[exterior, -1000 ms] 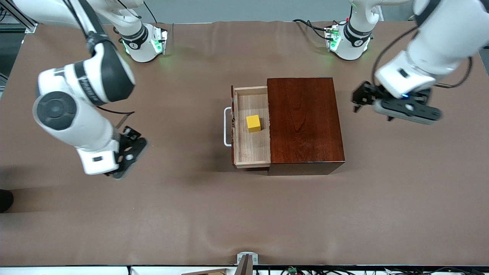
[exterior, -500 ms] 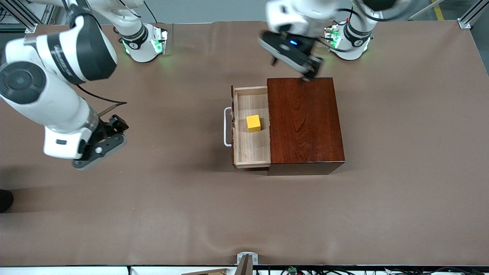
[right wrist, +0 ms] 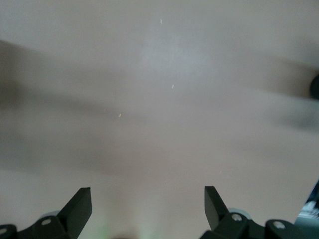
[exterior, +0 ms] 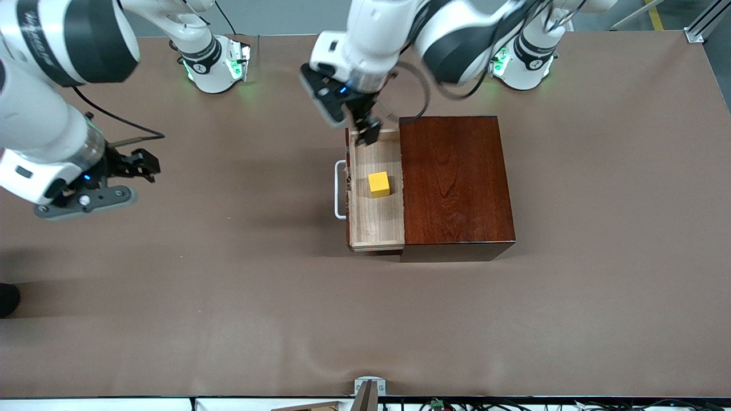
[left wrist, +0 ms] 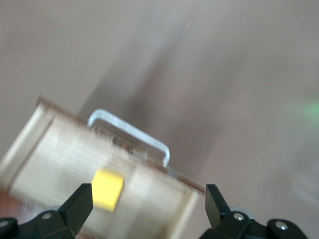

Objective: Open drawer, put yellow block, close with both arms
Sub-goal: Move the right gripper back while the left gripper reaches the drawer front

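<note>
The yellow block (exterior: 378, 184) sits in the open drawer (exterior: 376, 225). The right gripper (exterior: 137, 165), fingers released, has drawn away over the bare counter (exterior: 365, 319). The left gripper (exterior: 368, 132), fingers released, has swung over the drawer's end farthest from the front camera; closing likely comes next.

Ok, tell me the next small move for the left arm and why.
Probably bring the left gripper, open and over the top end of the open drawer, out past the white handle and lower it, ready to push the drawer front in. The yellow block already lies inside, so only closing is left. The right gripper hangs open over bare table toward its own end.
</note>
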### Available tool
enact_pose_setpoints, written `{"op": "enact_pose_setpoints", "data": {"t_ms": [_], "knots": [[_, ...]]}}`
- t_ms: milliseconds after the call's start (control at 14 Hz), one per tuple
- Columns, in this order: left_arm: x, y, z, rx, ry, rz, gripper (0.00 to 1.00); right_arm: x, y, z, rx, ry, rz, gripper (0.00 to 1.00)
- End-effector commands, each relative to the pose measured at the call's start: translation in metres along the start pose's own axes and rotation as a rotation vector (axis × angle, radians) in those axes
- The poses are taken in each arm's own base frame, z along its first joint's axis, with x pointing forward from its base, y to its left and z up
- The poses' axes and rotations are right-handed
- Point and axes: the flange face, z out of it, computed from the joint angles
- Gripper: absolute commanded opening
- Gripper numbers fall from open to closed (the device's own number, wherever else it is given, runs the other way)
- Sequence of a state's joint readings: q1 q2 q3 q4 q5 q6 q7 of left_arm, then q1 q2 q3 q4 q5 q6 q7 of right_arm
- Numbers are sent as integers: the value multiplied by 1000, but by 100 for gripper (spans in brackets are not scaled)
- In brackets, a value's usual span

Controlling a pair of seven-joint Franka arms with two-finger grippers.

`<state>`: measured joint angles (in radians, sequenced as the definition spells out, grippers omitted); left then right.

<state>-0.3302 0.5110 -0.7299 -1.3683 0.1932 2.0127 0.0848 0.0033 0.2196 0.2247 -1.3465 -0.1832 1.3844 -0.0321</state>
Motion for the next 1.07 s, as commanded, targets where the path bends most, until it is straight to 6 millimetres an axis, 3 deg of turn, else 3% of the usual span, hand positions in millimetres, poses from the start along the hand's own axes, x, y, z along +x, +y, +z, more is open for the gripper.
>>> {"op": "enact_pose_setpoints", "data": {"t_ms": [0, 143, 429, 643, 1000], "knots": [[22, -4, 41, -4, 41, 121, 100, -23, 18, -3, 46, -40, 73, 100], [24, -12, 82, -4, 43, 227, 100, -37, 25, -4, 77, -33, 116, 100], [19, -24, 136, 31, 1, 314, 100, -63, 19, -4, 112, 18, 201, 100], [13, -27, 151, 22, -36, 329, 100, -84, 35, 4, 128, 57, 243, 100], [2, -38, 168, 20, -108, 353, 100, -89, 69, -15, 162, 108, 302, 100]]}}
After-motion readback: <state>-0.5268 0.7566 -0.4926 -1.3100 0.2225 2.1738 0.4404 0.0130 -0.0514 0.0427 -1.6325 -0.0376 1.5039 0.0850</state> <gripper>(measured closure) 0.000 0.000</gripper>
